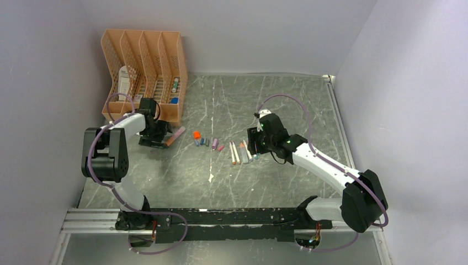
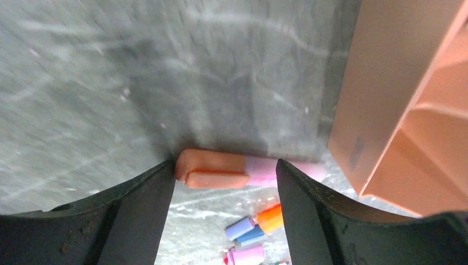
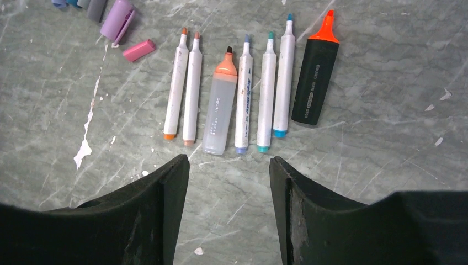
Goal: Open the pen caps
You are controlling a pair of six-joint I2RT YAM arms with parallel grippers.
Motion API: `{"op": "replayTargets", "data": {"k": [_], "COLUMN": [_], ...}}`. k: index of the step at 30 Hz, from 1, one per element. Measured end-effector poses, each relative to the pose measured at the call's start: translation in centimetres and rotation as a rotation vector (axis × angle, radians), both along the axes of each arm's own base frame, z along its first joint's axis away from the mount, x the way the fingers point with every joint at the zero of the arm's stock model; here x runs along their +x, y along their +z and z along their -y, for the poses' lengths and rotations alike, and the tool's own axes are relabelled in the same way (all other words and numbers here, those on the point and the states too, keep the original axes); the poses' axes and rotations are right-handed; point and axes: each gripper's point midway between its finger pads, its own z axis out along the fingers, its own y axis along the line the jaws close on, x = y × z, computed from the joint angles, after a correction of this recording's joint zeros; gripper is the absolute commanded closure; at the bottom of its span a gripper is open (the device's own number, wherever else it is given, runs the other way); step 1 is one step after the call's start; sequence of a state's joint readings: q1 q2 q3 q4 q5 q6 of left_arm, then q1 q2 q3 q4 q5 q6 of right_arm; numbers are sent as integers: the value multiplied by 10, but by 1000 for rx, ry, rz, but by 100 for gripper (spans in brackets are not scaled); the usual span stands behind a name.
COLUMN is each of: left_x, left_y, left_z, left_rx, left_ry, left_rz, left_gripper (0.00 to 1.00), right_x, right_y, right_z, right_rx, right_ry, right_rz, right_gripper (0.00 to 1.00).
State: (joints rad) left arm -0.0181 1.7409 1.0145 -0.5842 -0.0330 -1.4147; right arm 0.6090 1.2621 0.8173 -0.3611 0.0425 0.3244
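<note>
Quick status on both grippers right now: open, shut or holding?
Left gripper: jaws open, holding nothing; an orange-and-pink marker lies at the tips.
Right gripper: jaws open, empty, over the row of pens.

The top edge crops the grey cap (image 3: 96,8), and items in the orange organizer (image 1: 113,55) are indistinctly small.

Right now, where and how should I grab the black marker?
Take the black marker at mid-barrel, from above, jaws closing across its width. It lies flat, with bare table on one side; on the other, a white pen lies close alongside, leaving only a narrow gap.
</note>
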Motion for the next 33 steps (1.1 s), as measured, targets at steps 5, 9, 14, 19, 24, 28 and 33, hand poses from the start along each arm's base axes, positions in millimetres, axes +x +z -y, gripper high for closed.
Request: {"op": "replayTargets", "data": {"k": [5,9,14,19,24,28,33], "left_x": [-2,-3,-8,-9,-6,-3,-2], "left_y": [0,0,-1,-1,-1,1,1], "left_z": [25,33,37,40,40,37,32], "left_rx": [-67,-92,-105,-119,-129,-135,-137], "left_ry": [-9,2,2,15,51,87,115], "left_rz": [-8,-15,-14,-16,-24,-26,-35], "left_gripper": [20,20,20,20,21,21,22], "right_x": [-1,-3,-3,-3,-4,-4,-4], "right_y": [-2,-5,-5,-4,-3,-1,3], "right_z": [0,1,0,-2,-3,-3,-4], "right_rx": [1,-1,4,13,19,24,31], "right_ry": [2,4,8,15,20,21,22], "right_rz": [-3,-9,-8,-8,-8,-1,7], "right_gripper": [45,45,45,45,45,45,45]}}
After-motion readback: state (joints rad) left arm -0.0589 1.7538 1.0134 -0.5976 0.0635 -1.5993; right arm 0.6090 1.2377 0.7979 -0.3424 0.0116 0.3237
